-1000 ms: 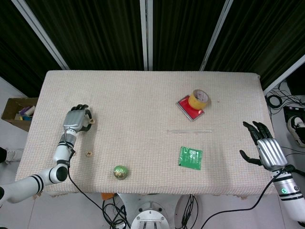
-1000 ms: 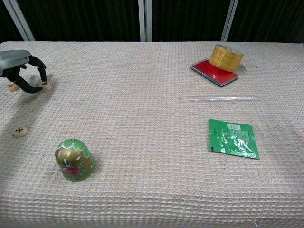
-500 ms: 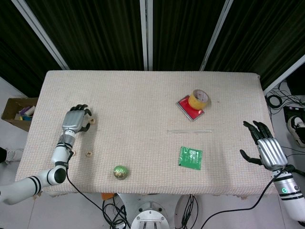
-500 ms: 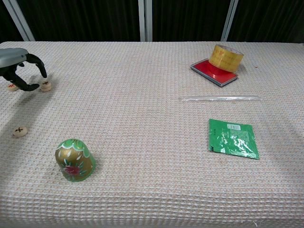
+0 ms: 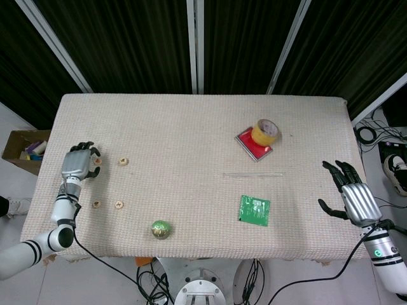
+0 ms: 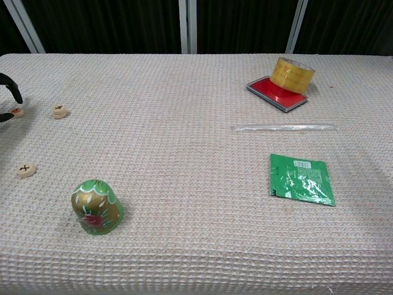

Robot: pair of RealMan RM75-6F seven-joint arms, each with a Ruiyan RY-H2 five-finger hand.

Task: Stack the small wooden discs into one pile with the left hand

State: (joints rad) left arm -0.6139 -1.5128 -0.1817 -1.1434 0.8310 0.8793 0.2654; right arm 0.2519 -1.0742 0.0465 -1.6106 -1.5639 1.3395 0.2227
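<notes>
Left hand: the left hand (image 5: pixel 77 163) is hovering over the table's (image 5: pixel 191 127) left edge, fingers curled downward; whether they are pinching anything I cannot tell.
Discs: one wooden disc (image 5: pixel 98 161) is lying right at its fingertips, a stack of two discs a little further off toward the table's middle, and two discs (image 5: pixel 96 204) (image 5: pixel 118 204) are sitting nearer the front edge, below the hand.
Right hand: the right hand (image 5: pixel 353 198) is hovering over the table's right edge, fingers spread, holding nothing.
Doll: a green painted doll (image 6: pixel 96 207) is standing near the front edge.
</notes>
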